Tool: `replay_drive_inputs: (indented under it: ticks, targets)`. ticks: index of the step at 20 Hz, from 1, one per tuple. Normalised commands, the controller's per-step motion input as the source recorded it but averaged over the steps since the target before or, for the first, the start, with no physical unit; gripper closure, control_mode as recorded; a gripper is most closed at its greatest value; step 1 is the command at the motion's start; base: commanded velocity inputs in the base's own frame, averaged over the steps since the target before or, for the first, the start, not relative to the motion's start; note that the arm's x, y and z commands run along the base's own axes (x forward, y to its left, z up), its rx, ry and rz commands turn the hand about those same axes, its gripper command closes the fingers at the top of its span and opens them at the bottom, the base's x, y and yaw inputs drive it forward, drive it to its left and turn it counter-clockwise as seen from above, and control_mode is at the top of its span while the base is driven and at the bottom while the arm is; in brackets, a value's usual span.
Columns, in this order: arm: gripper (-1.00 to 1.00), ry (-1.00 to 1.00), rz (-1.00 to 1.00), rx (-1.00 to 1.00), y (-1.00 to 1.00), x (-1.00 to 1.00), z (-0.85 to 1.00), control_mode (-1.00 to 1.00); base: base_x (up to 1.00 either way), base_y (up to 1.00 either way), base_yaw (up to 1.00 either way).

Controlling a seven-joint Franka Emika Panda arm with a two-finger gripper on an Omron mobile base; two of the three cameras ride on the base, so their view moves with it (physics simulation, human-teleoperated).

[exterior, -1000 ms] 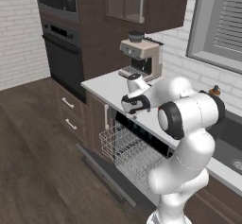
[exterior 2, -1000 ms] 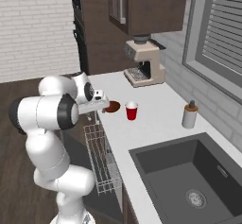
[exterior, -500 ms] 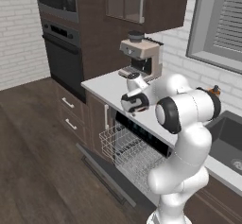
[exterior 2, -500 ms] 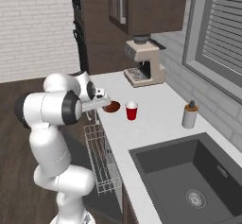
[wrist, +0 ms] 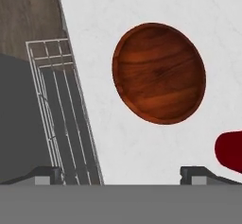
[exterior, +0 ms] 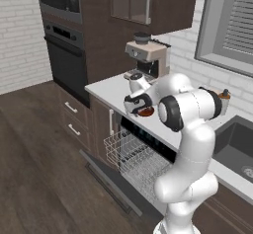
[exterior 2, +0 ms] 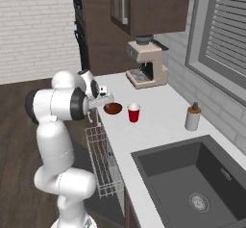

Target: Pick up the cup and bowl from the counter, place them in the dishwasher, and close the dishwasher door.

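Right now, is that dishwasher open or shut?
Open. The dishwasher door hangs dropped down, and the wire rack is pulled out over it, below the counter edge.

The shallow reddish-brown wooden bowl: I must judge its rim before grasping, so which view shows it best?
The hand view: the shallow reddish-brown wooden bowl appears whole from above. The right base view shows it small; the left base view shows a sliver behind the arm.

Bowl [wrist: 159,73] beside cup [exterior 2: 134,112] on counter [exterior 2: 158,121]
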Motion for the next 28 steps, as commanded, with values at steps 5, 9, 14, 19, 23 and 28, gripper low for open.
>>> replay_drive_inputs:
  ticks: [5, 9, 14, 19, 23, 28]
  targets:
    - [-1.0, 0.0, 0.0, 0.0, 0.01, 0.37, -0.18, -1.0, 0.0, 0.0, 0.0]
    - [-1.0, 0.0, 0.0, 0.0, 0.0, 0.26, -0.22, -1.0, 0.0, 0.0, 0.0]
    - [-1.0, 0.0, 0.0, 0.0, 0.0, 0.25, -0.2, -1.0, 0.0, 0.0, 0.0]
    - [-1.0, 0.0, 0.0, 0.0, 0.0, 0.22, -0.18, -1.0, 0.0, 0.0, 0.0]
    - [-1.0, 0.0, 0.0, 0.0, 0.0, 0.25, -0.21, -1.0, 0.0, 0.0, 0.0]
    - [-1.0, 0.0, 0.02, 0.0, -0.04, 0.06, -0.19, -1.0, 0.0, 0.0, 0.0]
